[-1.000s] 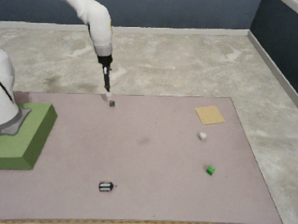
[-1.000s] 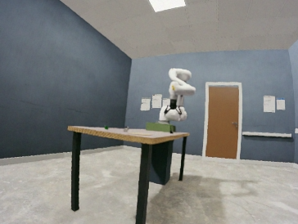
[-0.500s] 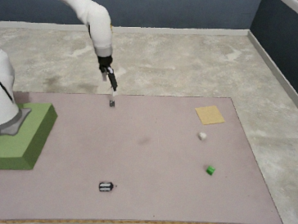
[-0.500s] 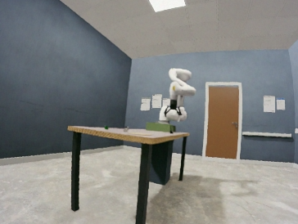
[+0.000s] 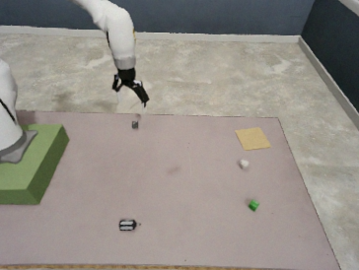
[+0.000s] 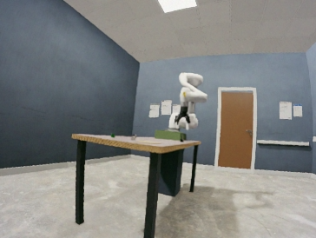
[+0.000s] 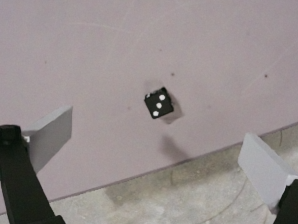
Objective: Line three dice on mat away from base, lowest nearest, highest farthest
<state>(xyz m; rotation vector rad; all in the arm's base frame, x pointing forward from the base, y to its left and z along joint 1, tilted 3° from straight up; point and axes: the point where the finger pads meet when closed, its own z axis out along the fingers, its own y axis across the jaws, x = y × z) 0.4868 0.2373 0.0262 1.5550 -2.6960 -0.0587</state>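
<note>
A black die [image 5: 134,124] [image 7: 160,103] with white pips lies flat near the far edge of the table. My gripper [image 5: 131,95] [image 7: 157,135] [image 6: 184,119] is open and empty, and hangs above the die. In the wrist view the die sits a little ahead of the gap between my fingers. A white die [image 5: 244,164] lies just in front of the small tan mat [image 5: 252,138] on the right of the table. A green die [image 5: 253,205] [image 6: 113,135] lies further toward the front. No die is on the mat.
The mauve table top [image 5: 197,232] ends just behind the black die, and concrete floor lies beyond. The arm stands on a green base block [image 5: 35,163] [image 6: 169,135] at the left. A small black-and-white striped object [image 5: 127,225] lies near the front edge.
</note>
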